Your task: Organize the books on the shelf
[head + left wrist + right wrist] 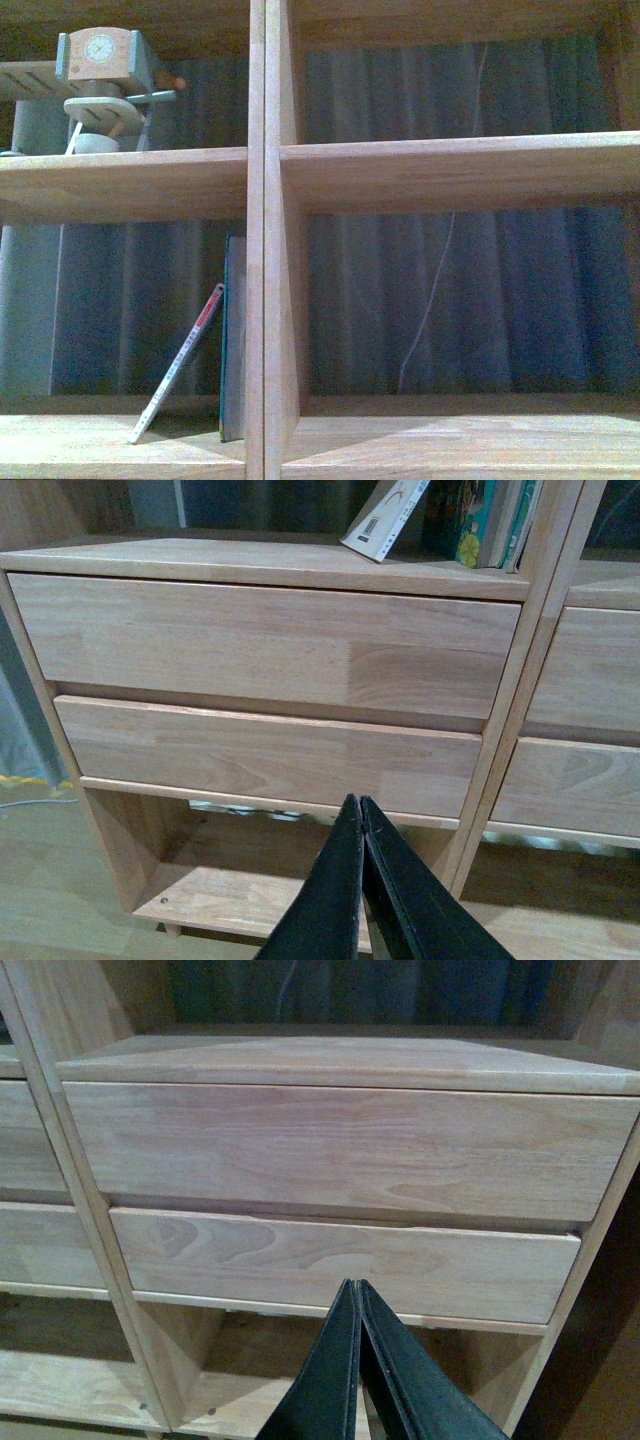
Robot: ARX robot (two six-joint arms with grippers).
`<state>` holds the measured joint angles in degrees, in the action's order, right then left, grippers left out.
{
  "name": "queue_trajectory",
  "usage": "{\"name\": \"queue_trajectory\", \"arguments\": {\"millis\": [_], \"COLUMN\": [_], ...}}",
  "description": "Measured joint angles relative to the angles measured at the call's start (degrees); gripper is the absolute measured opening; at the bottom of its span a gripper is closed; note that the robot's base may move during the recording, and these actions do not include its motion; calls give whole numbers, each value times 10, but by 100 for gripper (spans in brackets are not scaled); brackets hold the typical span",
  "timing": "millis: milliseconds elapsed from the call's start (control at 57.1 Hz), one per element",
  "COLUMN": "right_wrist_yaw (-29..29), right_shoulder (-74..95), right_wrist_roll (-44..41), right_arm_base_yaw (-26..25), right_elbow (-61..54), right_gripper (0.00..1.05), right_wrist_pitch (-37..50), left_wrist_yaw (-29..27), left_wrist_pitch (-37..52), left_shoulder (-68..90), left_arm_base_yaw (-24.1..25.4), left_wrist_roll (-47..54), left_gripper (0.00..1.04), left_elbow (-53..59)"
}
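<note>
The light-wood shelf (265,240) fills the front view, with its central upright divider. In the lower left compartment a thin white paperback (180,365) with a red-and-white spine leans against a taller teal book (232,335), which stands upright against the divider. Both also show in the left wrist view, the paperback (385,518) and the teal book (480,520), above the drawer fronts (265,645). My left gripper (358,810) is shut and empty, low before the left drawers. My right gripper (355,1292) is shut and empty before the right drawers (345,1145). Neither gripper shows in the front view.
A wooden toy with a clock face (105,85) stands in the upper left compartment. A white cord (430,300) hangs behind the right compartments before a dark curtain. Open compartments lie below the drawers (230,900) (90,1380).
</note>
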<state>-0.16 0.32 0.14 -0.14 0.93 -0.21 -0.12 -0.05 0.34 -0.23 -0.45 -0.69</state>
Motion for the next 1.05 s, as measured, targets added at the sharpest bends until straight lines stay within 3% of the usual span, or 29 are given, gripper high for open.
{"name": "queue_trajectory", "arguments": {"millis": [193,263,771,806,1051], "right_wrist_yaw": [0,0,0,0,0], "right_shoulder": [0,0,0,0,0], "right_wrist_roll": [0,0,0,0,0], "right_arm_base_yaw": [0,0,0,0,0], "right_elbow": [0,0,0,0,0], "right_gripper": [3,12,98,99,98], "right_wrist_pitch": [0,0,0,0,0], "left_wrist_yaw": [0,0,0,0,0], "left_wrist_pitch": [0,0,0,0,0], "left_shoulder": [0,0,0,0,0], "left_arm_base_yaw": [0,0,0,0,0], "left_wrist_roll": [0,0,0,0,1], "left_gripper": [3,3,93,99,98], "left_elbow": [0,0,0,0,0]}}
